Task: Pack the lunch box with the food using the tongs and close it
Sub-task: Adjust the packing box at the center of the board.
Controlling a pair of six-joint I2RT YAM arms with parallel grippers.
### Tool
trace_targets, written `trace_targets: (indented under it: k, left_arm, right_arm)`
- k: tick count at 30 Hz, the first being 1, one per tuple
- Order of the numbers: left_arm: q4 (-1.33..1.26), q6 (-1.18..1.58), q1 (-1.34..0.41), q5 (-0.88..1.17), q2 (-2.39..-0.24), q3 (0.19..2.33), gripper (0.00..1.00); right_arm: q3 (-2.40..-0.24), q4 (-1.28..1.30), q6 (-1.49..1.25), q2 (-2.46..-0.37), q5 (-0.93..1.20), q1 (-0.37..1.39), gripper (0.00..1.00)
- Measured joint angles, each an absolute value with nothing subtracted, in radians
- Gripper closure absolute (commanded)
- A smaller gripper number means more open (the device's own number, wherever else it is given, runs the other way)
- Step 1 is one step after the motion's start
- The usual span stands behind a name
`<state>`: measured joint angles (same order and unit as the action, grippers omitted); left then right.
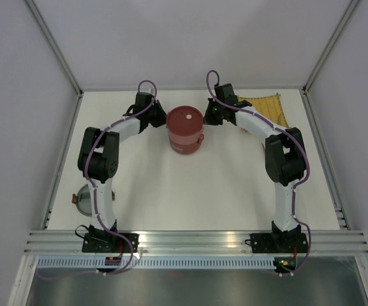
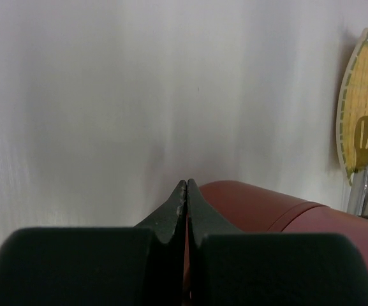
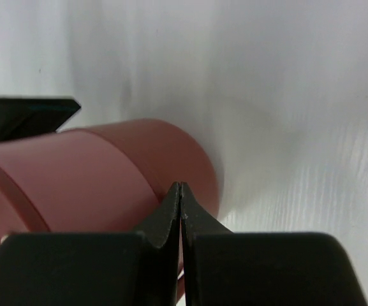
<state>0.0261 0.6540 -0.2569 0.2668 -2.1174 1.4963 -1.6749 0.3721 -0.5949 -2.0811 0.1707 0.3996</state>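
two shut end effectors sit beside the closed lunch box

at the lower left of the top view, a round thing (image 1: 81, 197) lies on the white counter (image 1: 190, 191). the left arm hides part of it, so i cannot tell what it is.

higher up, the left end effector (image 1: 161, 121) points at the left side of the lunch box (image 1: 185, 137). its two fingers are pressed together and pinch nothing. in the left wrist view the tips are just beside the red wall. i cannot tell if they touch it.

the lunch box stands upright in the upper middle of the top view. it is dark red and round. the flat lid (image 1: 178, 113) is on top, with a small pale knob (image 1: 188, 117) in its middle.

the right end effector (image 1: 209, 116) points at the right side of the lunch box. its fingers are pressed together too, and they hold nothing. in the right wrist view the red box fills the left half of the frame, just behind the tips.

at the upper right of the top view, a yellow woven mat (image 1: 266, 108) lies flat on the counter behind the right arm. in the left wrist view the shiny silver tongs (image 2: 367, 182) show at the right edge, in front of the mat.
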Motion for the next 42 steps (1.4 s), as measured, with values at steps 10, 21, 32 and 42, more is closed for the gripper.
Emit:
trace_targets:
  k: [10,21,32,42]
  left_arm:
    - [-0.015,0.657,-0.334,0.173,-1.859,1.131,0.98]
    - [0.031,0.67,-0.439,0.134,-1.703,0.988,0.98]
    - [0.225,0.677,-0.382,-0.027,-1.666,1.01,0.98]
    - [0.311,0.653,-0.554,-0.267,-1.798,1.118,0.98]
  right_arm:
    - [-1.697,0.371,-0.585,-2.121,0.183,0.384,0.99]
    - [-1.803,0.398,-0.505,-2.186,0.196,0.397,0.99]
    - [-1.639,0.474,-0.424,-2.04,0.064,0.256,1.0]
    - [-1.368,0.397,-0.422,-1.963,0.146,0.291,0.99]
